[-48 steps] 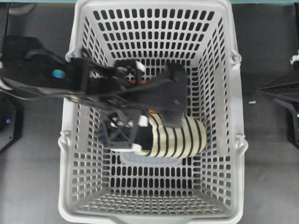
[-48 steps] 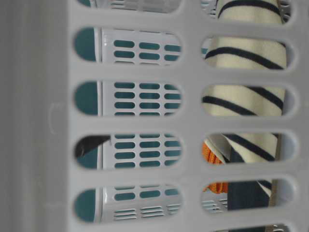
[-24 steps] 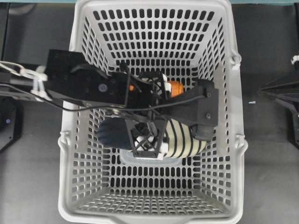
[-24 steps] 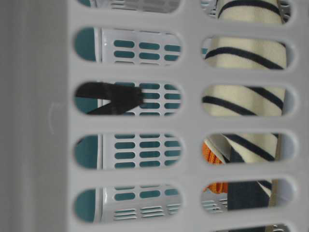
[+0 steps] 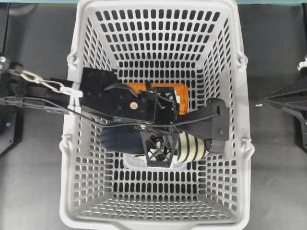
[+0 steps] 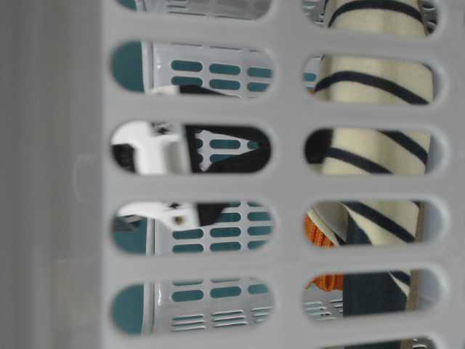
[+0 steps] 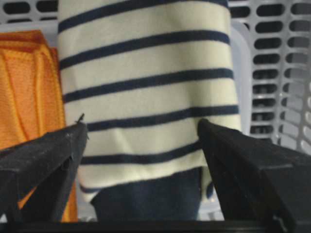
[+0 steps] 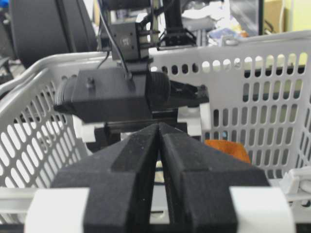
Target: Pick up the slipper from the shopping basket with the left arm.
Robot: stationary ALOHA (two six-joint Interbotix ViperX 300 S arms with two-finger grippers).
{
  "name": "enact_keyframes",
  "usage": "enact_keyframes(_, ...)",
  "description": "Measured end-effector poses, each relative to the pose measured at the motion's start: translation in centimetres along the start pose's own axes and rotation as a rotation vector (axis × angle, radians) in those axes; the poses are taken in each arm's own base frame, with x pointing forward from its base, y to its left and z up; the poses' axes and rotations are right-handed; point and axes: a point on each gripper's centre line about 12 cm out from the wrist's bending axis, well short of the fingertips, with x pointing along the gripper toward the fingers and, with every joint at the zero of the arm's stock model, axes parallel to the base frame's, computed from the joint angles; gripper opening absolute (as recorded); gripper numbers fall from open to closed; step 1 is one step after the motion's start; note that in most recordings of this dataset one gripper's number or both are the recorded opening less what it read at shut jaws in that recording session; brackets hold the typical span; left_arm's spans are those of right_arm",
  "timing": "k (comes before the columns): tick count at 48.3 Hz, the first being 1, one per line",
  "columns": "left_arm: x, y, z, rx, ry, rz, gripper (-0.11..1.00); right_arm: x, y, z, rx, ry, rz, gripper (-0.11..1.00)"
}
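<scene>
The slipper (image 5: 194, 147), cream with navy stripes and a navy insole, lies across the floor of the grey shopping basket (image 5: 158, 4). My left arm reaches down into the basket. Its gripper (image 5: 160, 129) is open, with one finger on each side of the slipper. In the left wrist view the slipper (image 7: 146, 73) fills the gap of the left gripper (image 7: 141, 127), and the black fingers (image 7: 43, 160) stand at its two edges. The slipper also shows through the basket wall (image 6: 370, 80). My right gripper (image 8: 159, 127) is shut and empty outside the basket (image 5: 271, 98).
A folded orange cloth (image 5: 144, 87) lies beside the slipper on its far side and shows in the left wrist view (image 7: 29, 82). A small clear container (image 5: 144, 165) sits partly under the slipper. The basket's slotted walls (image 6: 287, 109) enclose the left gripper.
My left arm has swung right and dropped deeper into the basket, so its open fingers now straddle the slipper. The orange cloth is more uncovered. The right arm has shifted slightly.
</scene>
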Motion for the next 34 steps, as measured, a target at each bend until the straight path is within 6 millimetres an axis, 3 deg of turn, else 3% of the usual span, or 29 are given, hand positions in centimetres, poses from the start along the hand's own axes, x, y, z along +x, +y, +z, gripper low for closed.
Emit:
enact_keyframes(10, 1.3, 0.0, -0.7, 0.0, 0.029, 0.001, 0.84, 0.0, -0.1, -0.3, 0.002, 0.007, -0.002, 0.0)
enact_keyframes(14, 1.4, -0.1, -0.8, 0.003, 0.031, -0.001, 0.68, 0.0, 0.0, -0.3, 0.002, 0.011, -0.001, 0.0)
enact_keyframes(25, 1.0, -0.3, -0.4, 0.019, 0.02, -0.002, 0.06, 0.0, 0.0, -0.5, 0.002, 0.024, -0.002, 0.0)
enact_keyframes(27, 0.8, -0.3, -0.3, 0.021, 0.017, -0.003, 0.01, 0.0, -0.1, -0.5, 0.002, 0.026, -0.004, 0.0)
enact_keyframes(34, -1.3, -0.3, 0.6, 0.024, -0.005, -0.002, 0.01, 0.0, -0.1, -0.6, 0.002, 0.027, -0.003, 0.0)
